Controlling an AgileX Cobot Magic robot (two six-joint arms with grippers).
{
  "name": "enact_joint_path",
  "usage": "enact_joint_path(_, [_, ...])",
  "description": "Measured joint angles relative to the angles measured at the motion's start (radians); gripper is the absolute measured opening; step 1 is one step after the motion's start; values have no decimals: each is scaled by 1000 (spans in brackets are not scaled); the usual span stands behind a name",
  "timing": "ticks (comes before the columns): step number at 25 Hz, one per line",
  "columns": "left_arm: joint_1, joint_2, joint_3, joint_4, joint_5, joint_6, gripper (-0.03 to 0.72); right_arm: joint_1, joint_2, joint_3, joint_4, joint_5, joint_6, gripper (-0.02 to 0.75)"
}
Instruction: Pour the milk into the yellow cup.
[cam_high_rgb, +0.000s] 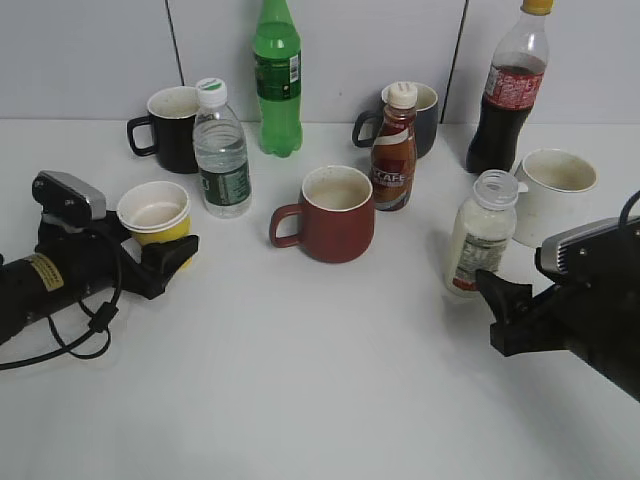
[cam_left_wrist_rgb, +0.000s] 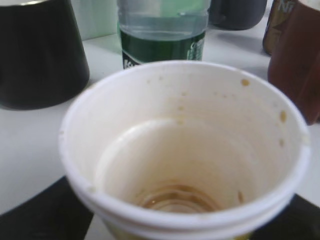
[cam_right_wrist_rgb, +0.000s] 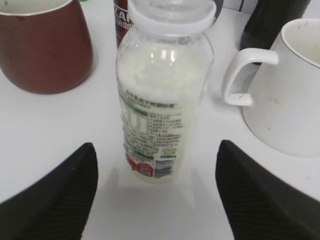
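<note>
The right end effector (cam_right_wrist_rgb: 156, 195) is spread wide, its dark fingers (cam_right_wrist_rgb: 55, 195) flanking the milk (cam_right_wrist_rgb: 160, 107) without touching it (the bottle stands upright on the white surface (cam_high_rgb: 320, 380), beside the white mug (cam_right_wrist_rgb: 287, 90)). The left end effector (cam_high_rgb: 165, 258) cradles the yellow cup (cam_high_rgb: 156, 213), fingers low around its base; whether they press it, I cannot tell. A dark red mug (cam_high_rgb: 335, 213) sits between.
</note>
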Motion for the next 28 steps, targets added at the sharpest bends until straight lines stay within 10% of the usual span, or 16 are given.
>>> enact_joint_path(11, [0, 31, -40, 14, 1, -2, 425, 0, 69, -54, -4, 0, 7, 555])
enact_joint_path(28, [0, -90, -3, 158, 2, -19, 400, 0, 205, -204, 56, -1, 54, 627])
